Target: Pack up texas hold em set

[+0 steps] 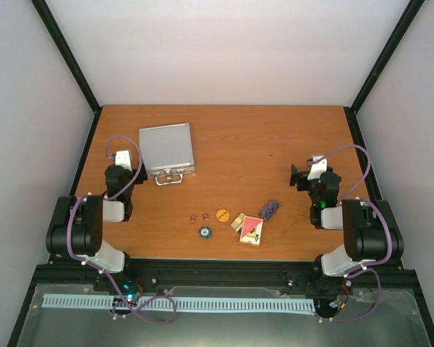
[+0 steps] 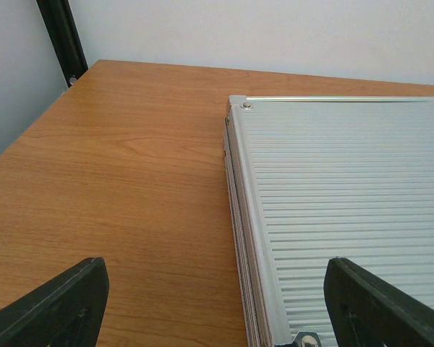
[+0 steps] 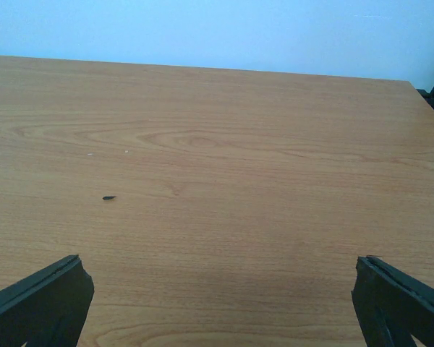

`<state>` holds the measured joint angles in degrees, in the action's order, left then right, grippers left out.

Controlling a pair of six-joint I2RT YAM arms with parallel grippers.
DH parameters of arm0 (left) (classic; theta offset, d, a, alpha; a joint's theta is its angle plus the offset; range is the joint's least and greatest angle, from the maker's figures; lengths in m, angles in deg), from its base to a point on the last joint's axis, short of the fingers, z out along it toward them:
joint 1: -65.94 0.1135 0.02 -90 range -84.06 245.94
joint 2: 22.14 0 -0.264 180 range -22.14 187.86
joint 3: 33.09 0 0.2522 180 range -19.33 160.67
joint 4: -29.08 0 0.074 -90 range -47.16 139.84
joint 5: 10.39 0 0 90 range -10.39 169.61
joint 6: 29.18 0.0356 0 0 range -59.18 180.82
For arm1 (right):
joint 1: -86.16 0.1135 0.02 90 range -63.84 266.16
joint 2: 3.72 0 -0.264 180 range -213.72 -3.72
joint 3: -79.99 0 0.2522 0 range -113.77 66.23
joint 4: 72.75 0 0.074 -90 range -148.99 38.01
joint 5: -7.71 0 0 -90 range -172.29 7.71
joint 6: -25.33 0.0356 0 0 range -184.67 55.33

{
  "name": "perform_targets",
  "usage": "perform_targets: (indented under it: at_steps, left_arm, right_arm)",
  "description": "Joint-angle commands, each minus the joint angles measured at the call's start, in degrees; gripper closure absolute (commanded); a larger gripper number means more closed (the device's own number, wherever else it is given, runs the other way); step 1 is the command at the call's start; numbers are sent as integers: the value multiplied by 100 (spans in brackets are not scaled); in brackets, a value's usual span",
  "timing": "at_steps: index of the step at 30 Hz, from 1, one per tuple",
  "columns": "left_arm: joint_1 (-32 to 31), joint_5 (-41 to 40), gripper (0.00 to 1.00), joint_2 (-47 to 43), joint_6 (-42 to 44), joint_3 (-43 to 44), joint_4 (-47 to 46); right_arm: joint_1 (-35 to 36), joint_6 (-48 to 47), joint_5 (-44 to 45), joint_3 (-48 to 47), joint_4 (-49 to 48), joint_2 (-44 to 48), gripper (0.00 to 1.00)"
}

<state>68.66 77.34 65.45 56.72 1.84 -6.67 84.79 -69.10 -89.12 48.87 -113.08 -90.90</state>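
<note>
A closed ribbed aluminium case [image 1: 166, 147] with a handle [image 1: 169, 178] lies at the back left of the table; its left edge fills the right of the left wrist view [image 2: 340, 202]. Near the front lie two small red dice [image 1: 198, 217], an orange chip [image 1: 223, 214], a dark chip [image 1: 205, 232], a stack of purple chips [image 1: 269, 209] on its side, and card decks [image 1: 249, 228]. My left gripper [image 1: 121, 157] is open and empty, just left of the case [image 2: 217, 311]. My right gripper [image 1: 312, 168] is open and empty over bare table at the right [image 3: 220, 303].
The wooden table [image 1: 231, 130] is bounded by black frame posts at the back corners and white walls. A small dark speck [image 3: 108, 197] lies on the wood ahead of the right gripper. The arm bases sit at the near edge.
</note>
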Motion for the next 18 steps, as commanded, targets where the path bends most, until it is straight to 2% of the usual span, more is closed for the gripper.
perform_targets:
  at_steps: [1, 6, 8, 12, 18]
  left_arm:
    - [-30, 59, 0, -48, 111, 127, -127]
    - [-35, 50, 0, -68, 111, 105, -165]
    - [-35, -126, 0, -161, 33, 211, 108]
    - [-35, -534, 0, -428, -106, 803, 1443]
    - [-33, -146, 0, -1142, 224, 1363, 2902]
  right_arm:
    - [-43, 38, 85, -67, -373, -2, 0]
    - [-48, 38, 85, -65, -366, -6, 0]
    - [-45, 38, 94, -72, -366, -2, 0]
    - [-47, 38, 89, -65, -368, -2, 0]
    - [-48, 38, 89, -70, -368, -1, 0]
